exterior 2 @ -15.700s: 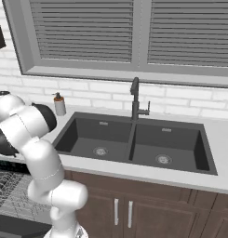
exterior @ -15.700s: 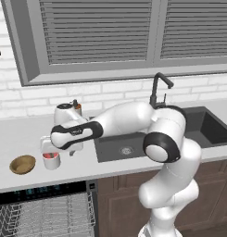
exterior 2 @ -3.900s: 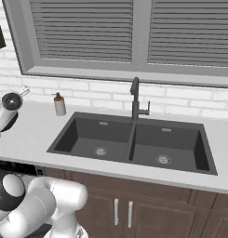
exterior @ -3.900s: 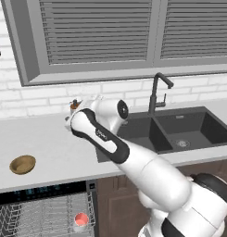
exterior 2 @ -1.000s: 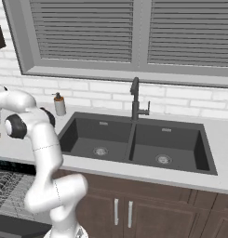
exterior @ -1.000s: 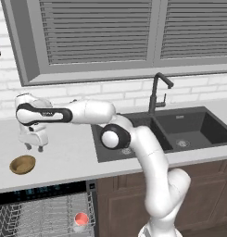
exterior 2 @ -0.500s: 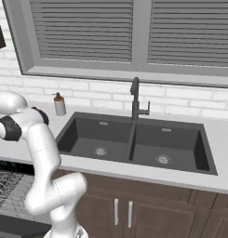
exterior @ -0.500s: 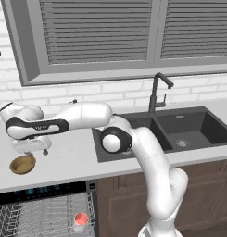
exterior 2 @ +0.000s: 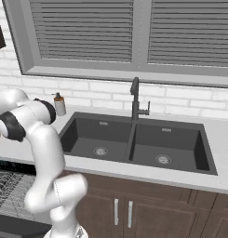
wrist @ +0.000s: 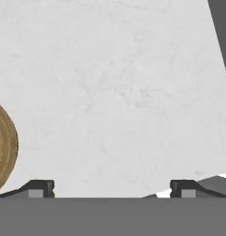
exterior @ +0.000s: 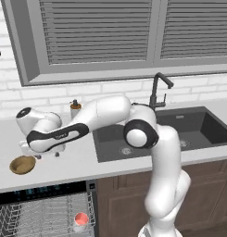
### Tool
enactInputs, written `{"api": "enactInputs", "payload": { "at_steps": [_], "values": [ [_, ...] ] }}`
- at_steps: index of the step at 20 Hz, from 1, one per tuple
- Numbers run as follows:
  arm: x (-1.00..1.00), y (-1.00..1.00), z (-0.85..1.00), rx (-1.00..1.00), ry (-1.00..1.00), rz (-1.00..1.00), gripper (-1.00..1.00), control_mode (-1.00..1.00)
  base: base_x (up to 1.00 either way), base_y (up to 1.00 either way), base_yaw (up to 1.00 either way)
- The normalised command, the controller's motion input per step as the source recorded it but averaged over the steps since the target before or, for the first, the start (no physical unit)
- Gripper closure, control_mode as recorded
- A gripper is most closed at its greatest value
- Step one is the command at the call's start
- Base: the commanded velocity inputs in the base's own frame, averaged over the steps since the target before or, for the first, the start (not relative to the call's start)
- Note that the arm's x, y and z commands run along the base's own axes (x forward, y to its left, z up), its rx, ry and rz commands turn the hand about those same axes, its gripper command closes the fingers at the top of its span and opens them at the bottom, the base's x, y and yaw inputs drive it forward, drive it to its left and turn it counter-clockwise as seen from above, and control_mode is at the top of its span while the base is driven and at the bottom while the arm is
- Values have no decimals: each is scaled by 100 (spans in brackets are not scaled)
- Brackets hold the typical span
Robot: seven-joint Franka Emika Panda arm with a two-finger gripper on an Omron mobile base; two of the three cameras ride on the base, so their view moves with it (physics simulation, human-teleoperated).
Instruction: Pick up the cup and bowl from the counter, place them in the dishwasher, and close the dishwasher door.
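My gripper (exterior: 46, 154) hangs low over the counter (exterior: 78, 162), its jaws spread wide with nothing between them. In the hand view my two fingertips (wrist: 38, 188) stand far apart at the bottom, and bare pale counter (wrist: 123, 92) lies between and beyond them. The bowl (exterior: 22, 165) sits on the counter just to the left of my gripper in the left base view, near the front edge, apart from my fingers; in the hand view its brown rim (wrist: 3, 145) shows at the left edge, outside my jaws. The cup (exterior: 80, 220) stands upright in the dishwasher (exterior: 40, 213), in the wire rack (exterior: 45, 217), red inside facing up, below the black control strip (exterior: 40, 190). The rack is out in the open under the counter edge, so the dishwasher stands open; I cannot make out the door itself. My arm reaches left across the counter from the sink (exterior: 179, 132) side, its elbow above the sink's left basin. A soap dispenser (exterior: 75, 109) stands by the wall behind my forearm, and the tap (exterior: 156, 90) rises behind the sink. In the right base view the rack (exterior 2: 8, 193) shows at lower left.
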Motion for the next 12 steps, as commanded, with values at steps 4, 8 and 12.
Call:
{"api": "enactInputs", "payload": {
  "at_steps": [4,8,12],
  "values": [
    [14,1,-1,25,0,21,-100,-100,0,0,0],
    [35,13,-1,23,0,18,-100,-100,0,0,0],
    [52,41,0,16,10,13,-100,-100,0,0,0]
  ]
}}
